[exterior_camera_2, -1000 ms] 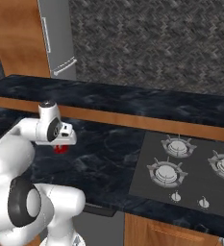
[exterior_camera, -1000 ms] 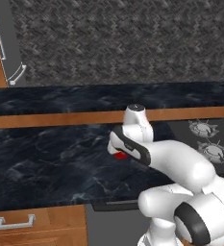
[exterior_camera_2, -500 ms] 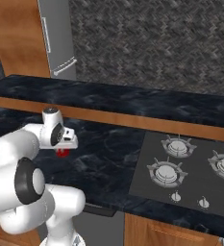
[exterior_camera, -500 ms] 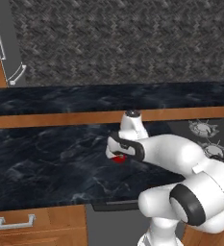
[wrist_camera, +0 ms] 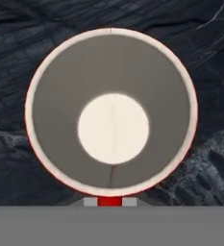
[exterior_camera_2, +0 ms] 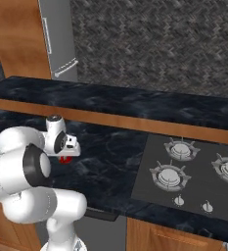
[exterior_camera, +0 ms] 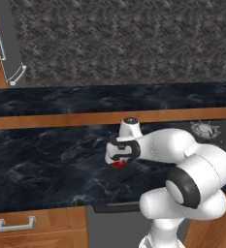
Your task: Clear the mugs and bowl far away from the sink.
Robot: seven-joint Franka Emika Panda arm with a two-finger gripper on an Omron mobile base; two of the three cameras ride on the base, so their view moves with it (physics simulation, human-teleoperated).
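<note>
Gripper (exterior_camera: 118, 163) hangs over the dark counter (exterior_camera: 46, 164), left of the stovetop (exterior_camera_2: 193, 171), jaws nearly shut on the handle of the red mug (wrist_camera: 111, 113). Judged best: keep it level, lower gently, let go only once it's seated. Mug mostly hidden behind the hand in base views; fingertips cut off in hand view.

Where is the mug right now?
The mug hangs from the shut hand over the dark counter, left of the stovetop; the hand view looks down into it from above.
</note>
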